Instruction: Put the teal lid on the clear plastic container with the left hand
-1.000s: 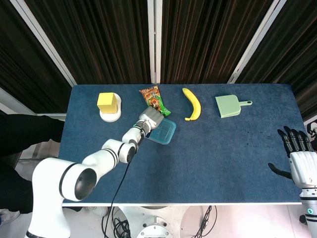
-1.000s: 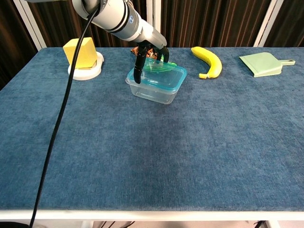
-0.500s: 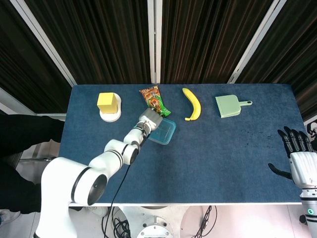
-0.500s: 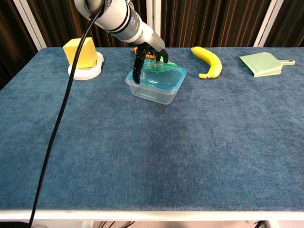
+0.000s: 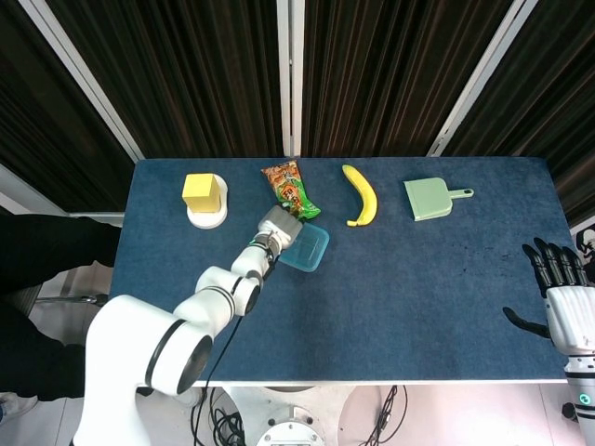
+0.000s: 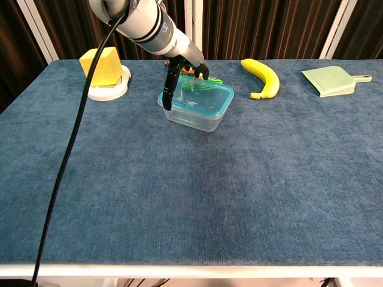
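The teal lid [image 5: 308, 248] [image 6: 201, 95] lies flat on the clear plastic container [image 6: 195, 118] in the back middle of the blue table. My left hand [image 5: 277, 224] [image 6: 181, 69] hovers at the lid's back left corner with its fingers spread. Its thumb hangs down beside the container's left edge, and the other fingers [image 6: 201, 70] reach over the lid's back rim. Nothing is gripped in it. My right hand [image 5: 558, 290] waits open off the table's right edge, seen only in the head view.
A yellow block [image 5: 203, 190] [image 6: 102, 64] sits on a white dish at the back left. A snack packet [image 5: 289, 187] lies just behind the container. A banana [image 5: 361, 195] [image 6: 262, 76] and a green dustpan [image 5: 430, 197] [image 6: 330, 81] lie to the right.
My left hand has moved slightly left and toward the front. The lid stays on the container, which has shifted slightly. The right hand has not moved.
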Robot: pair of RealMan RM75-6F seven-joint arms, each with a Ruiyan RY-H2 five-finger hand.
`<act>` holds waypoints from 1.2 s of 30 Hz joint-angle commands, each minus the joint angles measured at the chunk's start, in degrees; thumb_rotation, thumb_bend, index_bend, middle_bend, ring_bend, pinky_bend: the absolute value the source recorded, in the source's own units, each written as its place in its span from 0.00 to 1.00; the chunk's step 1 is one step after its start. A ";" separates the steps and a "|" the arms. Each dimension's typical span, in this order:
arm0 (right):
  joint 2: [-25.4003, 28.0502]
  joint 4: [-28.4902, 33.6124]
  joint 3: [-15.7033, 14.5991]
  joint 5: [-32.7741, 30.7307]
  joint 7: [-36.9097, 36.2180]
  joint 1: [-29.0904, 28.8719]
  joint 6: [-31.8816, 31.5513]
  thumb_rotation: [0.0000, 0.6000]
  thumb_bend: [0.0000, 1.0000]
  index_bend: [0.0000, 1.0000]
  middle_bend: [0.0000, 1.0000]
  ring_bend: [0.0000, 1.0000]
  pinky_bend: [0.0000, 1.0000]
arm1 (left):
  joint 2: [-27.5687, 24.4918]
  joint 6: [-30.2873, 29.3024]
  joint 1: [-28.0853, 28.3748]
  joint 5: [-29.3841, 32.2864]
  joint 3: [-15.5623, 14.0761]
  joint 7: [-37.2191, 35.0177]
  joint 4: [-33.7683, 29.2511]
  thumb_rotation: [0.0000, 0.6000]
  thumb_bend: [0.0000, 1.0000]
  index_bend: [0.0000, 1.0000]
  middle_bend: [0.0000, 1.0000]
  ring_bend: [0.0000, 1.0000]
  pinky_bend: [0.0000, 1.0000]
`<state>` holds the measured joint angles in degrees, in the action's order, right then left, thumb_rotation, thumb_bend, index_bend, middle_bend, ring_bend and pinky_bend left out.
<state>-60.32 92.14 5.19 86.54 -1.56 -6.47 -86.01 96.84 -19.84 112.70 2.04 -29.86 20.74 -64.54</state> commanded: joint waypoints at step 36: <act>-0.40 -0.64 -0.43 1.08 -0.83 0.24 0.02 1.00 0.08 0.00 0.00 0.00 0.00 | -3.43 -19.27 -13.80 -11.26 16.13 9.12 -12.85 1.00 0.00 0.07 0.00 0.00 0.04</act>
<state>-60.71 91.50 4.76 87.61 -2.40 -6.22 -85.99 93.26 -39.37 99.07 -9.79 -14.12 29.11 -77.60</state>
